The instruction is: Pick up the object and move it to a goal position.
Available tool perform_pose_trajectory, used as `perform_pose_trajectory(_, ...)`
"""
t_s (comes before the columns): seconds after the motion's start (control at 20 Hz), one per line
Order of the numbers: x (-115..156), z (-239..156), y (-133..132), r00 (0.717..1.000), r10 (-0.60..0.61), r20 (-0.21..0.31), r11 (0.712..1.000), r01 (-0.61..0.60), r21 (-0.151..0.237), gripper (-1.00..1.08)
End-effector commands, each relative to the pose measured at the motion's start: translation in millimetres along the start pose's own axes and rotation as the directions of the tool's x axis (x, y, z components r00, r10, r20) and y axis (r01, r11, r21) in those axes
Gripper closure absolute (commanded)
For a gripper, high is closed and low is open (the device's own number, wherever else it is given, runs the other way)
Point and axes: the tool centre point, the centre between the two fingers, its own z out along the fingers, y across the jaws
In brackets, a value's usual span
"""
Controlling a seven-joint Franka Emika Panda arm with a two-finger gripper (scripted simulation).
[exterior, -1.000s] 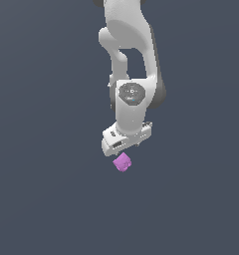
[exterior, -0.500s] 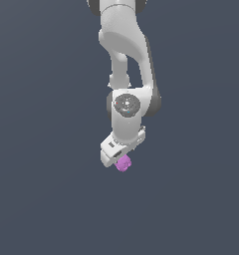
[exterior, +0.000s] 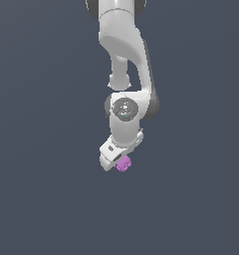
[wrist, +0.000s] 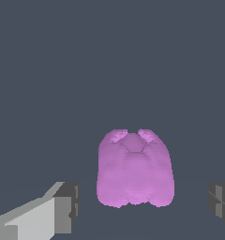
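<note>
Pincer: my pincer (wrist: pixel 140 208) looks released, its grey blocky fingertips (wrist: pixel 67 206) parted with bare gaps on both sides of the chunk.
Chunk: the pink chunk (wrist: pixel 134 169) is lumpy and rounded, matte, sitting between the fingertips, just under the smooth white arm (exterior: pixel 122 60).

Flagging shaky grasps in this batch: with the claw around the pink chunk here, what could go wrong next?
1. In the wrist view the claw's fingertips stand clear of the pink chunk on both sides, so lifting now would probably leave it behind.
2. The chunk's bumpy, rounded surface could let it twist or squirt out as the claw closes.
</note>
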Motion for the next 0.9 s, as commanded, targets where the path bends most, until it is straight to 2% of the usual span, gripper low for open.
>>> perform_pose_trajectory(0.0, 0, 0, 0, 1.0, 0.0, 0.0, 1.0, 0.0, 0.0, -0.92)
perform_pose_trajectory(0.6, -1, 46, -1, 1.0, -0.005, -0.001, 1.0, 0.005, 0.0, -0.92)
perform_pose_trajectory(0.85, 1, 50, 0, 1.0, -0.005, -0.001, 1.0, 0.005, -0.001, -0.92)
